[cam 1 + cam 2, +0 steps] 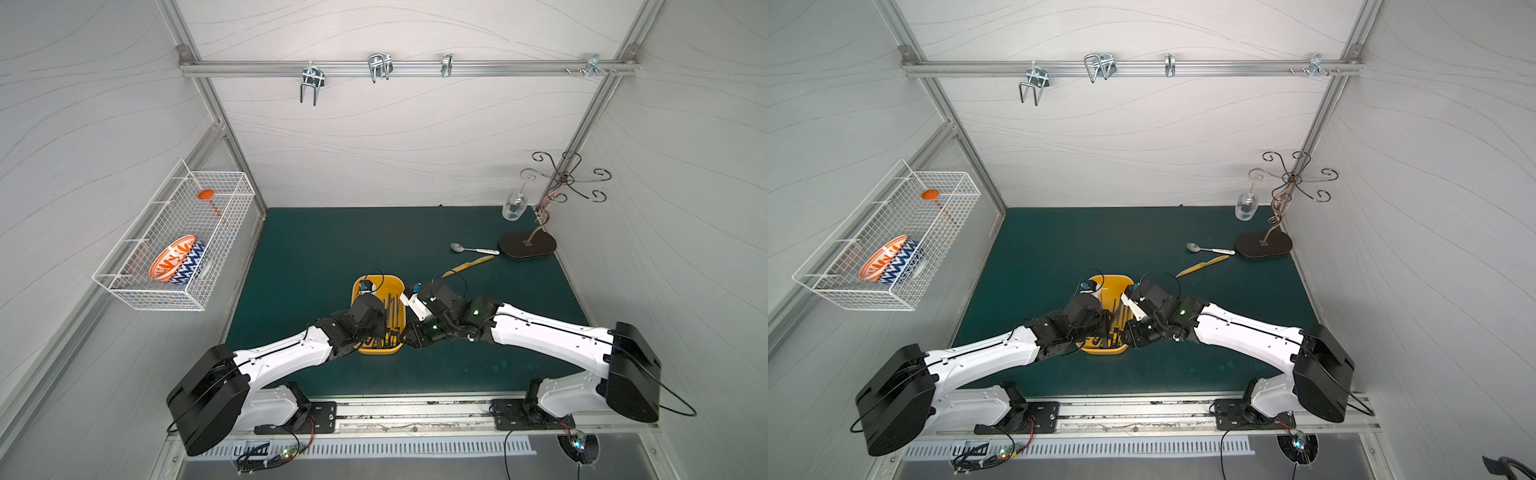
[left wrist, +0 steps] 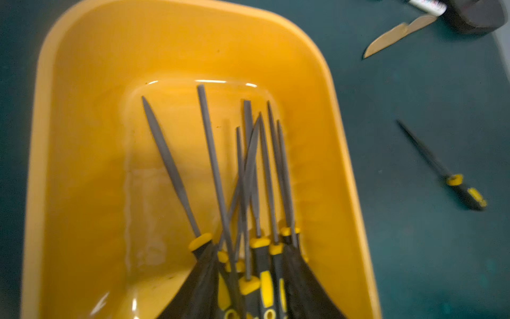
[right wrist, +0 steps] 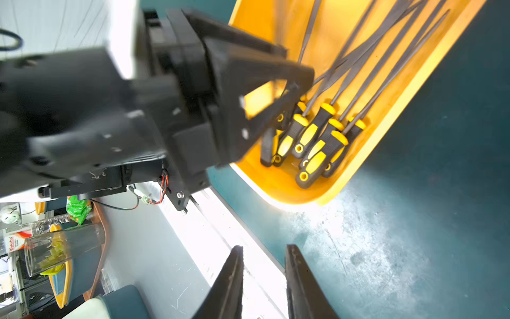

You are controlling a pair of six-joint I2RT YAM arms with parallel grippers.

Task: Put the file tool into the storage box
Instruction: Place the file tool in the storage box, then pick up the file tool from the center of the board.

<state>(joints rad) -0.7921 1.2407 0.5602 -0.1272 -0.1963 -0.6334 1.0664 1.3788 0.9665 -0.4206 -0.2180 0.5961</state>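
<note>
One slim file point(image 2: 441, 168) with a black-and-yellow handle lies on the green mat point(image 2: 414, 248), just beside the yellow storage box point(image 2: 82, 138), where a bundle of other files point(image 2: 215, 165) already lies. It looks light, stiff and thin. I'd take it by the chunky rubbery handle, since the narrow steel blade gives little to pinch. The left gripper point(image 2: 248, 245) hangs low over the handles inside the box, jaws roughly half spread, with nothing clearly pinched. The right gripper point(image 3: 265, 247) hovers by the box's near corner, jaws slightly apart and empty.

Even bright light; wrist views smear (motion blur, perhaps), glare whitens the mat point(image 3: 345, 221).
</note>
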